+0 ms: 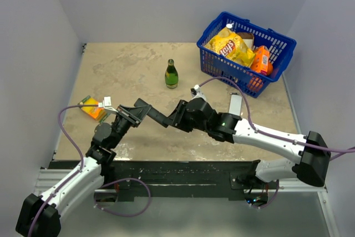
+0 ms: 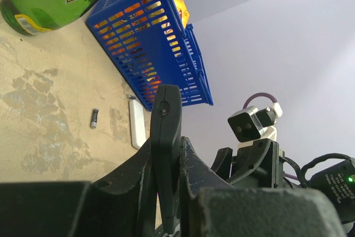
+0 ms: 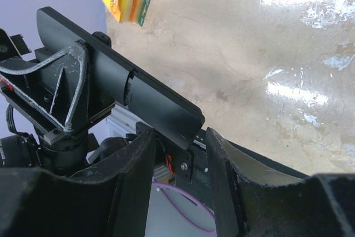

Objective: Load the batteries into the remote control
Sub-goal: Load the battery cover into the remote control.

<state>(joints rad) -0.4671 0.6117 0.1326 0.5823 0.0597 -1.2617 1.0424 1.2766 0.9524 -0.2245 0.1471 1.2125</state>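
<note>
Two arms meet mid-table: the left gripper [image 1: 137, 114] clamps the remote control [image 1: 158, 116], with the right gripper [image 1: 178, 116] at its right end. Left wrist: one battery [image 2: 94, 118] lies near a white device [image 2: 137, 123]. Right wrist: its fingers [image 3: 222, 159] flank the remote's tip; whether they grip it I cannot tell.

Item count, all views combined:

- Two grippers: left gripper [image 1: 135, 114], right gripper [image 1: 178, 116].
- One remote control [image 1: 158, 116].
- One battery [image 2: 94, 118], visible in left wrist view only.
- One green bottle [image 1: 171, 74].
- One blue basket [image 1: 224, 69].
- One yellow chip bag [image 1: 230, 45] and one orange carton [image 1: 262, 59], both inside basket.
- One flat white device [image 1: 235, 104].
- One orange-and-yellow sponge pack [image 1: 92, 109].
</note>
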